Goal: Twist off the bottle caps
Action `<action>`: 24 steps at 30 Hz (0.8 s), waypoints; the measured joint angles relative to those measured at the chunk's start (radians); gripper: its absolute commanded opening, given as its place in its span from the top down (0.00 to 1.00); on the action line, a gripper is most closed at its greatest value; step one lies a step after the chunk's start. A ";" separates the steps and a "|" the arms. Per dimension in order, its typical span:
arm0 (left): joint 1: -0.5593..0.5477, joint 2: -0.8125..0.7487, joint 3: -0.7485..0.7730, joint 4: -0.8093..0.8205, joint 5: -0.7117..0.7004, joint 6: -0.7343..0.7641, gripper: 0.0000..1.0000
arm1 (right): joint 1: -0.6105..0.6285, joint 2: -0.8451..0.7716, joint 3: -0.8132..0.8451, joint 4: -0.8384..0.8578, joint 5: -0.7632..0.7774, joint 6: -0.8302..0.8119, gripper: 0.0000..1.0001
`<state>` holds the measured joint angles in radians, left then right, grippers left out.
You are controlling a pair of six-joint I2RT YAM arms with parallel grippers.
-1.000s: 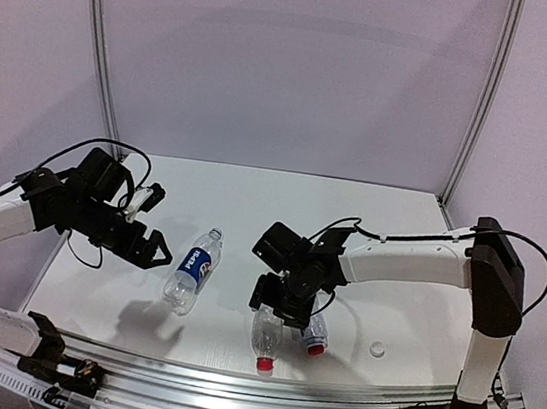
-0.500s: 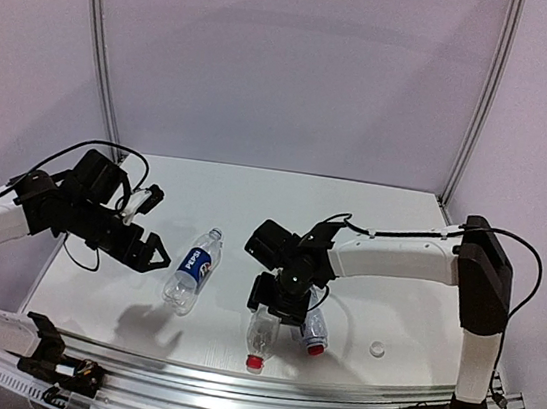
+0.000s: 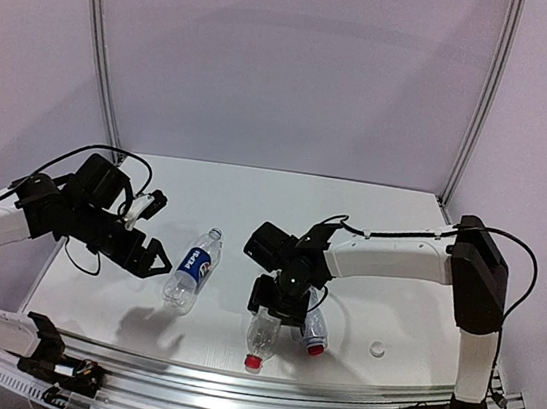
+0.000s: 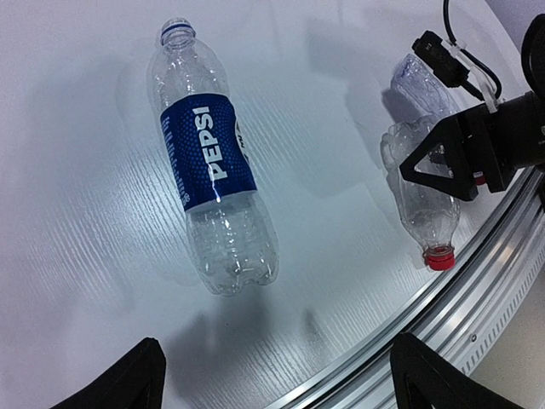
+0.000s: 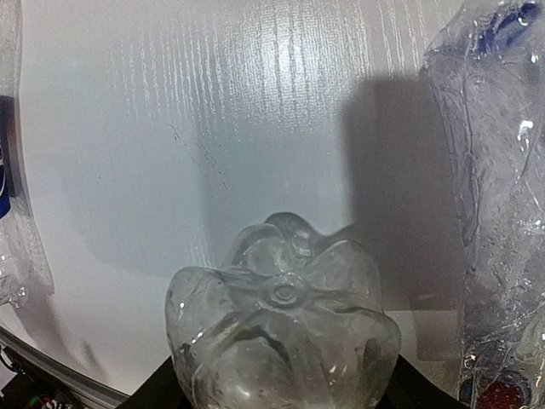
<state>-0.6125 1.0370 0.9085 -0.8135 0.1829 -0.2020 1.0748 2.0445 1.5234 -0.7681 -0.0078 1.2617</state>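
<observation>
The Pepsi bottle (image 3: 192, 267) lies on the table with its neck open and no cap; it also shows in the left wrist view (image 4: 213, 170). My left gripper (image 3: 152, 249) is open and empty, just left of it (image 4: 281, 396). My right gripper (image 3: 276, 301) is shut on the base end of an unlabelled ribbed bottle (image 3: 261, 336) with a red cap (image 3: 253, 361); the base fills the right wrist view (image 5: 281, 341). A second ribbed bottle (image 3: 313, 329) with a red cap (image 3: 316, 349) lies right beside it. A whitish cap (image 3: 376, 349) lies loose on the table.
The table's metal front rail (image 3: 259, 389) runs just below the red caps and also shows in the left wrist view (image 4: 477, 281). In the right wrist view, the second bottle (image 5: 502, 170) is close on the right. The back walls stand beyond the table.
My right gripper has moved slightly left with the ribbed bottle, its red cap shifting left. My left gripper has barely moved.
</observation>
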 measured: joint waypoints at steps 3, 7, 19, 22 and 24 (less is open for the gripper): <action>-0.008 -0.008 -0.007 0.006 0.000 0.000 0.10 | -0.003 0.001 0.003 -0.001 0.000 -0.004 0.41; -0.024 -0.023 -0.009 0.015 0.000 0.000 0.10 | -0.004 0.000 0.006 -0.002 0.006 0.000 0.42; -0.121 -0.145 -0.005 0.069 -0.001 -0.019 0.09 | -0.024 -0.230 0.024 0.070 0.066 0.160 0.46; -0.160 -0.155 0.013 0.096 -0.011 -0.022 0.09 | -0.027 -0.325 0.004 0.132 0.093 0.236 0.48; -0.188 -0.154 0.031 0.118 -0.024 -0.022 0.10 | -0.027 -0.381 -0.034 0.184 0.106 0.287 0.49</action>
<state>-0.8009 0.8829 0.9390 -0.6952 0.1585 -0.2237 1.0481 1.6630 1.4899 -0.5838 0.0982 1.5490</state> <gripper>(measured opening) 0.907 0.562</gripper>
